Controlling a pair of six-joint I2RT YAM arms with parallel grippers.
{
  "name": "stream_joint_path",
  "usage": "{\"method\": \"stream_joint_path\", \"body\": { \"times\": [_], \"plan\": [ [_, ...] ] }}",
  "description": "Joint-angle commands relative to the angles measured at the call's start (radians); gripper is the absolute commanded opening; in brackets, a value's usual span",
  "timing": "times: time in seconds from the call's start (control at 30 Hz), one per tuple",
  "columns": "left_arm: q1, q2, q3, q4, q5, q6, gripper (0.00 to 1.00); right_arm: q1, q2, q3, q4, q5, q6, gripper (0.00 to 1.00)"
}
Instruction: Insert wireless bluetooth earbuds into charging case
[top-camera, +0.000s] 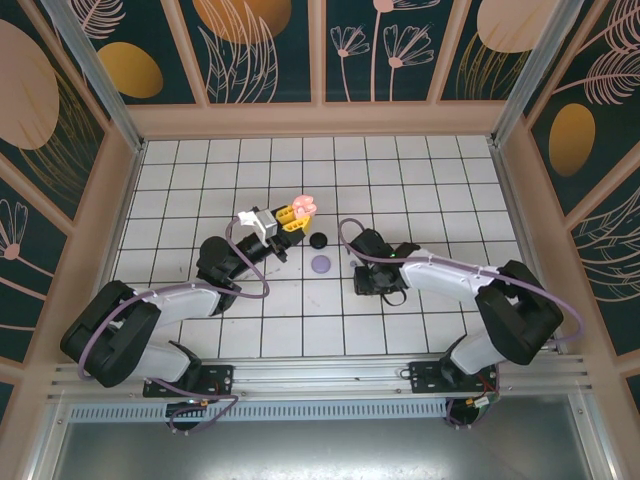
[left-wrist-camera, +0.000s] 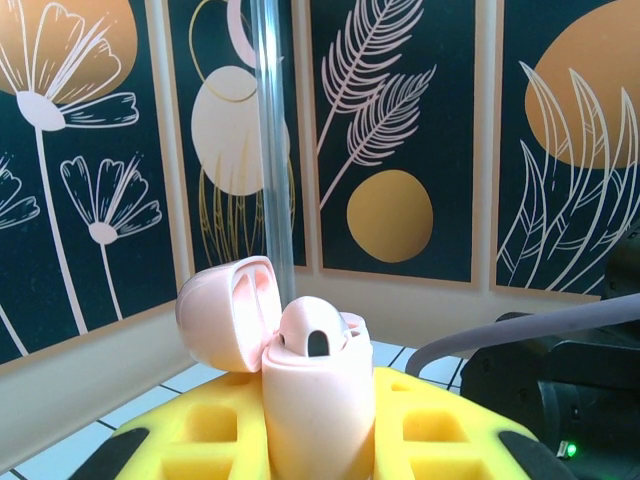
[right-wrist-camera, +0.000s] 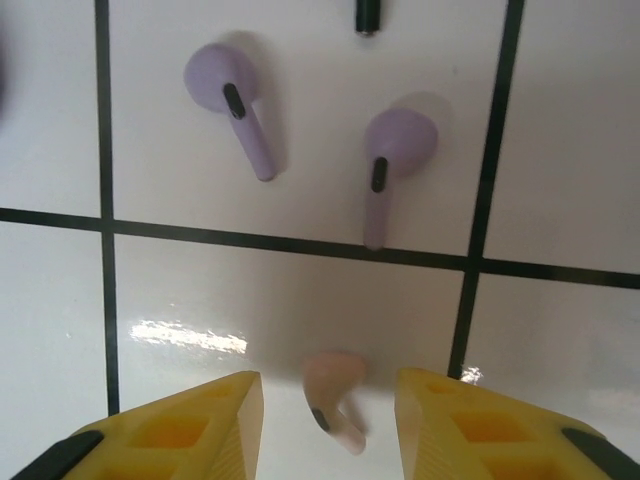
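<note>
**Item:** pink bud (right-wrist-camera: 335, 400), lying on the surface (right-wrist-camera: 560, 150) between the fingers of the right claw (right-wrist-camera: 328, 378). The fingers stand apart, clear of the bud on both sides.
**Handling (judged):** tiny, light, hard and glossy, so likely to skid or flick out. Take it across the rounded head and leave the stem free.
**Near it:** lilac bud (right-wrist-camera: 235, 105) and its twin (right-wrist-camera: 390, 165), just beyond.
**Receiver:** pink case (left-wrist-camera: 315, 410), lid (left-wrist-camera: 228, 312) open, clamped upright in the left claw (left-wrist-camera: 318, 445). One bud seems to be seated inside.
</note>
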Motion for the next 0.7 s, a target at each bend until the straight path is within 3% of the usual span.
{"method": "stream_joint_path", "body": {
  "times": [0.0,0.67],
  "plan": [
    [-0.007,-0.026,-0.003,0.016,0.012,0.014,0.00,0.018,0.035,0.043,-0.042,0.044,-0.028,0.39],
    [-0.007,-0.029,-0.002,0.012,0.015,0.014,0.00,0.046,0.120,0.056,-0.052,0.098,-0.031,0.35]
  ]
}}
